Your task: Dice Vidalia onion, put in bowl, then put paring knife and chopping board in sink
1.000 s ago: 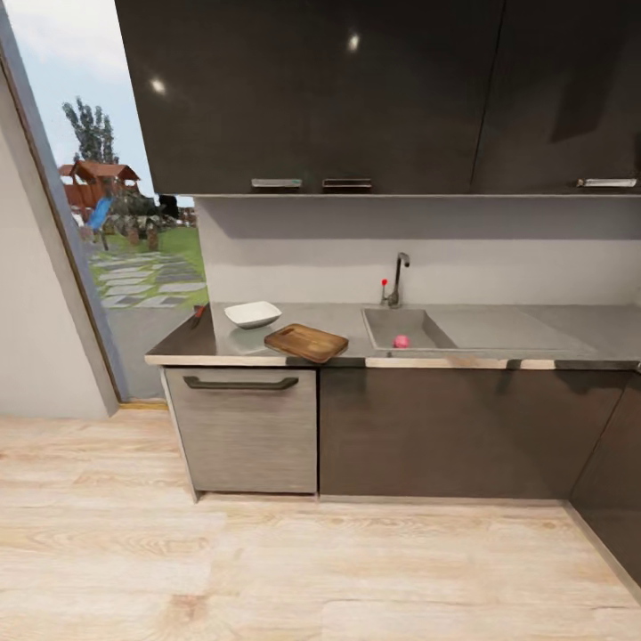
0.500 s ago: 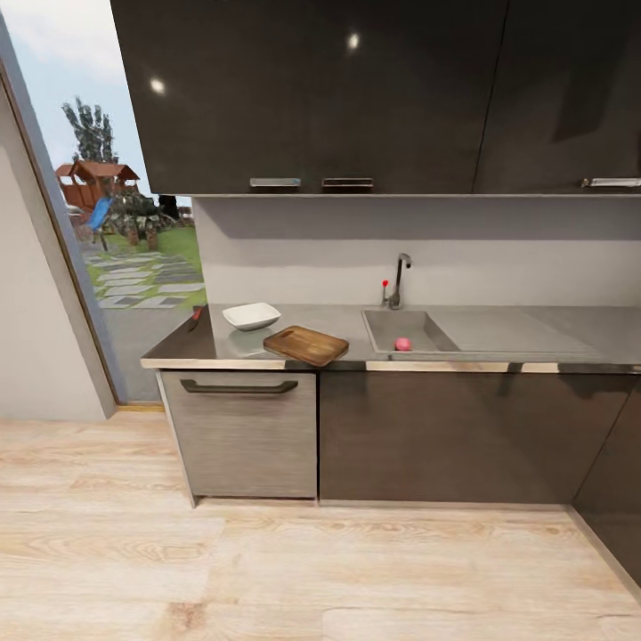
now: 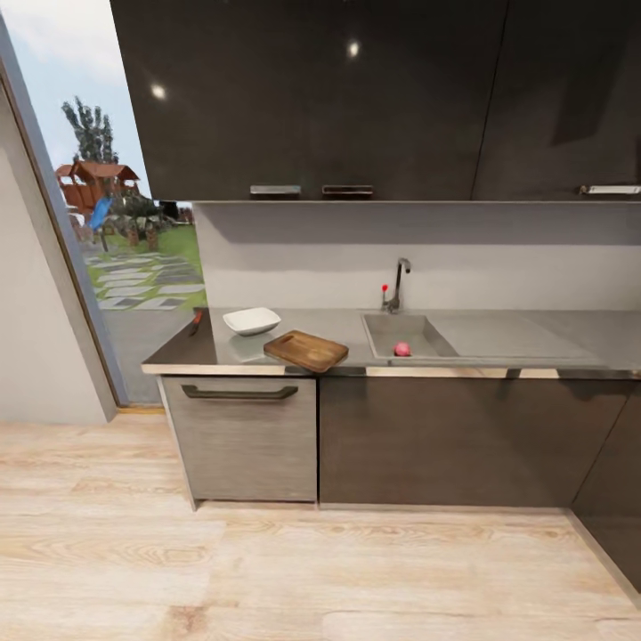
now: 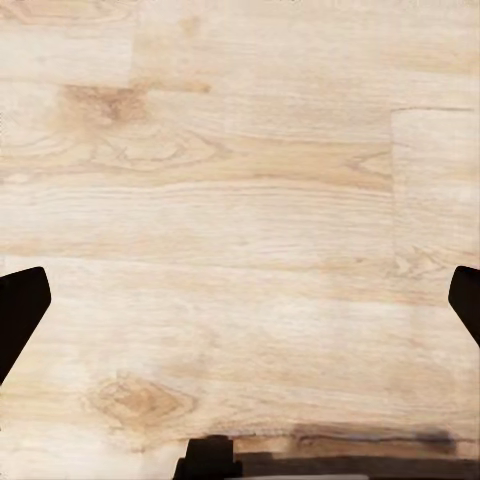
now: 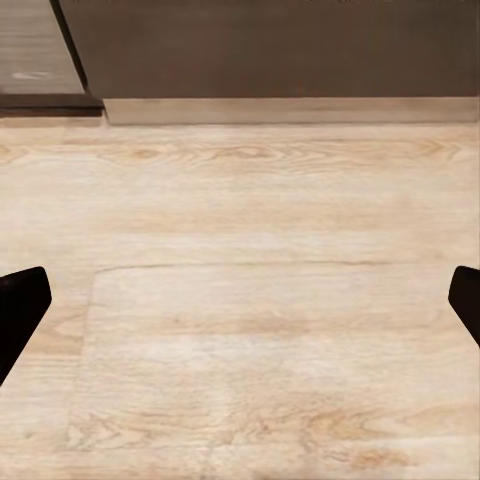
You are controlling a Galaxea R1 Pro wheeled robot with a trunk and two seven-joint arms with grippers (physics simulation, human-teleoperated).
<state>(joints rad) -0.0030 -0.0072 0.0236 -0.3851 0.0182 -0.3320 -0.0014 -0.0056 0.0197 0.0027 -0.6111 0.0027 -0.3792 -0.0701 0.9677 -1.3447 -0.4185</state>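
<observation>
From my head camera, the Vidalia onion [image 3: 402, 349] lies in the sink [image 3: 392, 331]; chopping board [image 3: 305, 350], bowl [image 3: 252, 320] and paring knife [image 3: 195, 322] sit on the worktop [image 3: 499, 334]. The board overhangs the front edge, so I judge a bump could tip it off. My left claw [image 4: 240, 310] is spread wide over wooden floor [image 4: 240, 180], empty. My right claw [image 5: 240, 310] is spread too, holding nothing.

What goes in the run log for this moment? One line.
phase: approach | onion in sink | board, bowl on countertop | both hands open, empty
</observation>
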